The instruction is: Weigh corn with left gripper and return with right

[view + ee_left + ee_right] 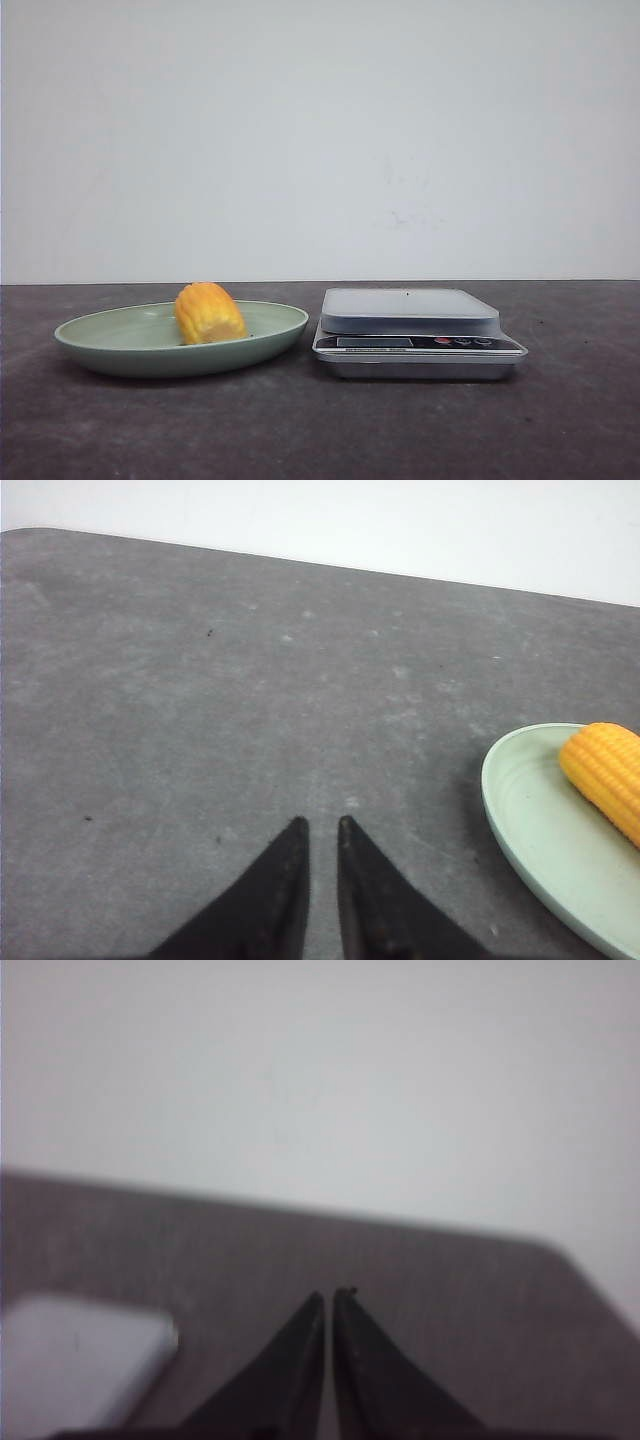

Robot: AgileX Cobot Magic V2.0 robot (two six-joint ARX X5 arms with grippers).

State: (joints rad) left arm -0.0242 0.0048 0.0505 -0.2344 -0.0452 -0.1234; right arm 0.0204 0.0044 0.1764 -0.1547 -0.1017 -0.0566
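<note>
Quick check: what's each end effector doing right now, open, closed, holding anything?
Left end effector: closed, empty, fingers nearly together above bare table; corn lies in the green dish.
Right end effector: closed, empty, beside the scale.

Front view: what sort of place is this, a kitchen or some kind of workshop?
Probably a lab test bench, not a kitchen. A bare dark table stands against a blank white wall, holding only a green dish with one corn piece and a small digital scale.
</note>
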